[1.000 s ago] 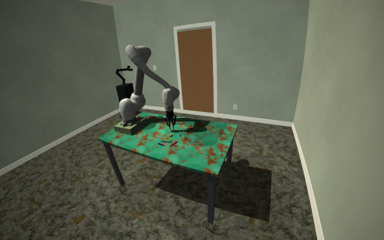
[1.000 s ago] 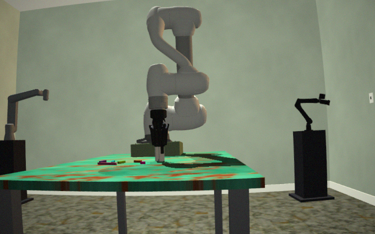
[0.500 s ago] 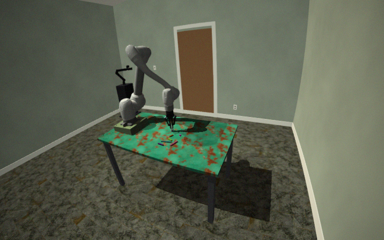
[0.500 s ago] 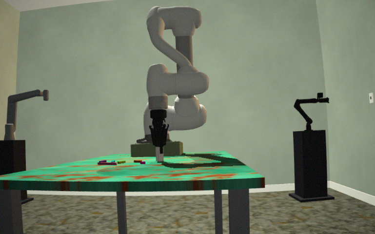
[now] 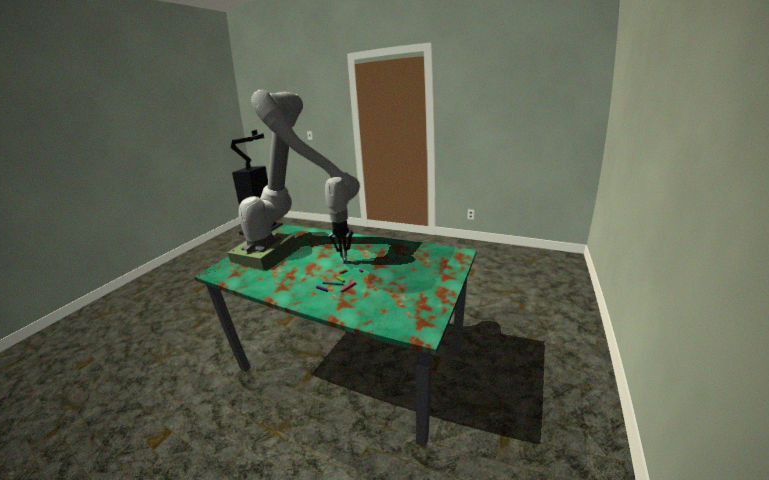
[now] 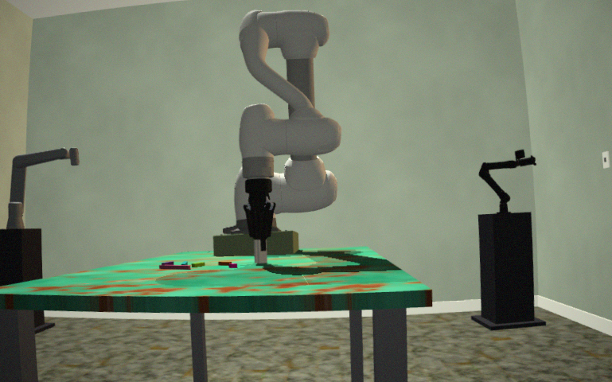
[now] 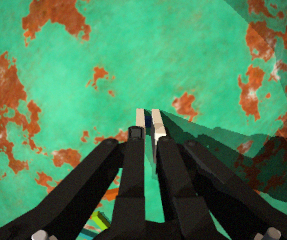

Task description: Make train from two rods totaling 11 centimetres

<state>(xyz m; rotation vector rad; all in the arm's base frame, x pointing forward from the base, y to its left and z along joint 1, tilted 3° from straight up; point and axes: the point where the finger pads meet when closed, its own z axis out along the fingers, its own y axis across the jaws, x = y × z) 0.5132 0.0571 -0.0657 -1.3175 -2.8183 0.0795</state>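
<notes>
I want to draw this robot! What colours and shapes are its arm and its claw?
The arm is pale grey-white, made of fat rounded tubes with bulgy joints. The gripper is black, with thin bars and light beige fingertips. It stands on an olive-green base block. No cables or markings show.

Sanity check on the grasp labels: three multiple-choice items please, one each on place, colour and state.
1. The arm's olive base block stands:
A. at a corner of the table
B. at the table's middle
C. on the floor

2. The sliver seen between the end effector's pads is:
A. lime
B. orange
C. blue

3. The end effector is:
A. wide open
B. shut on a rod
C. out of view

Key:
1 A, the top view shows the block at the table's corner.
2 C, the wrist view shows the dark blue rod between the pads.
3 B, the pads stand nearly together with the rod pinched between them.
</notes>
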